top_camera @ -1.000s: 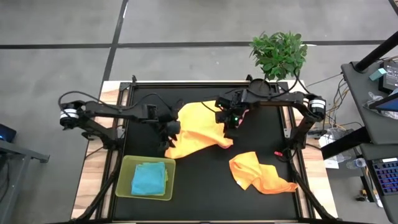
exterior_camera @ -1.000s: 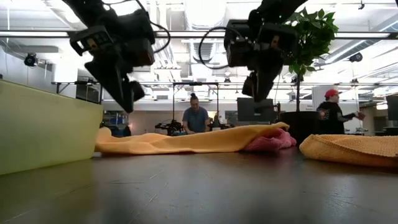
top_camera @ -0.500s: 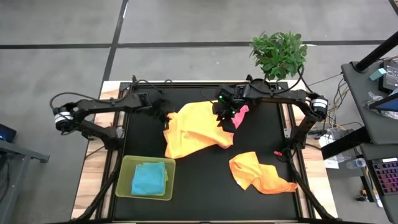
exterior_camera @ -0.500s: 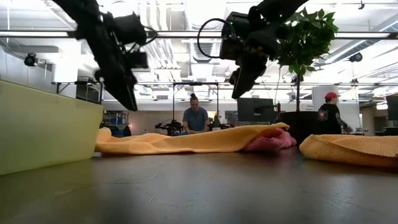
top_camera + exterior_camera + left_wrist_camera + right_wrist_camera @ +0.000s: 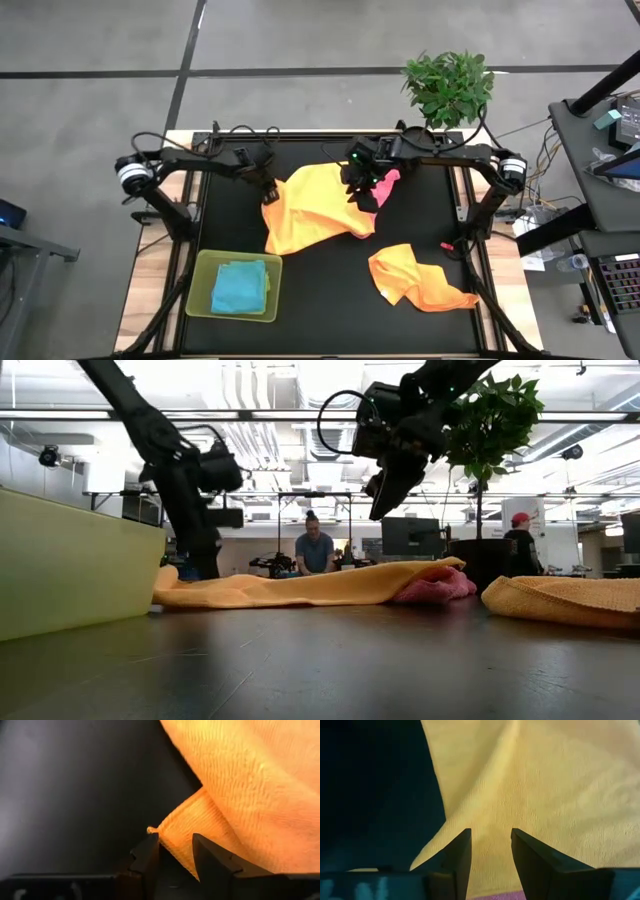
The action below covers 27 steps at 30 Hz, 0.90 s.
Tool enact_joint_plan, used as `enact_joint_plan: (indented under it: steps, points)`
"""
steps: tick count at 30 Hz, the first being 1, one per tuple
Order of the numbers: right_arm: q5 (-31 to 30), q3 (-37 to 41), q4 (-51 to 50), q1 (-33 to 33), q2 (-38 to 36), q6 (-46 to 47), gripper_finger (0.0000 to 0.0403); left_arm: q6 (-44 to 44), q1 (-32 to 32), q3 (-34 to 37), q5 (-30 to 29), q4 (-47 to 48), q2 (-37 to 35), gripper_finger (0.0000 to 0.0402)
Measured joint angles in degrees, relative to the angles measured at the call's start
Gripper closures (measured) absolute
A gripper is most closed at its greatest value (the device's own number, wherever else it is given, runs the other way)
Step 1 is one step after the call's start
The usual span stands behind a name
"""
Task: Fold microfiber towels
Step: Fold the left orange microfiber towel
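Observation:
A yellow-orange microfiber towel (image 5: pixel 318 212) lies crumpled in the middle of the black table. My left gripper (image 5: pixel 268 192) is down at its far-left corner (image 5: pixel 172 827), fingers open on either side of that corner. My right gripper (image 5: pixel 358 190) hangs open well above the towel's far right part (image 5: pixel 530 785), holding nothing. A pink towel (image 5: pixel 389 181) peeks out from under the yellow one's far right edge. An orange towel (image 5: pixel 418 279) lies bunched at the near right. A light-blue towel (image 5: pixel 239 287) rests folded in the green tray (image 5: pixel 203 268). My left gripper straddles the yellow-orange towel's far-left corner (image 5: pixel 165 832), coming steeply from above, slanting from the table's left. The corner lies on the table between the two fingers (image 5: pixel 149 851). A gap still shows, and I cannot tell whether the fingers touch the cloth.
A potted plant (image 5: pixel 449 86) stands beyond the table's far right corner. The tray's wall (image 5: pixel 70 560) rises at the near left. Bare black table lies between the tray and the orange towel. People (image 5: pixel 316 548) stand in the room behind.
My left gripper has swung from the towel's left edge toward the table's far edge, then come down onto the towel's far-left corner, tipping more steeply. My right gripper has tipped to a slant above the towel. The towels lie as before.

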<state>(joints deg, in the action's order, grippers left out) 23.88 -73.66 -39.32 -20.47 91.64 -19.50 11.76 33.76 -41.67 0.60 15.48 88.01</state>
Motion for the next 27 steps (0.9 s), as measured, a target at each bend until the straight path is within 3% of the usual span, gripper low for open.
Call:
enact_joint_plan:
  steps: [10, 13, 15, 17, 19, 22, 27]
  points:
    - [0.0, 3.6, 6.9, 0.0, 0.4, -0.2, 0.028, -3.5, -0.1, -0.3, -1.1, -0.5, 1.9, 0.0339]
    - [0.0, 4.9, 10.1, 0.0, 0.4, -0.1, 0.0279, -5.9, -0.2, -0.3, -7.3, 0.9, 1.4, 0.037]
    - [0.0, 5.7, 11.8, 0.0, 0.4, -0.1, 0.0277, -7.2, 0.0, -0.2, -15.3, 2.2, 1.4, 0.0391]
    - [0.0, 6.4, 12.8, 0.0, 0.4, 0.0, 0.0274, -8.9, 0.1, 0.0, -23.8, 3.5, 1.6, 0.0397]
    - [0.0, 6.9, 13.5, 0.0, 0.4, 0.0, 0.0273, -10.2, 0.2, -0.6, -28.6, 5.5, 1.4, 0.0392]
    - [0.0, 7.7, 14.4, 0.0, 0.4, 0.3, 0.0275, -10.1, 0.5, -0.9, -29.3, 7.2, 0.3, 0.0389]
    - [0.0, 9.7, 20.4, 0.0, 0.4, 0.5, 0.0282, -10.0, 0.4, -1.0, -25.4, 7.4, -3.5, 0.0389]
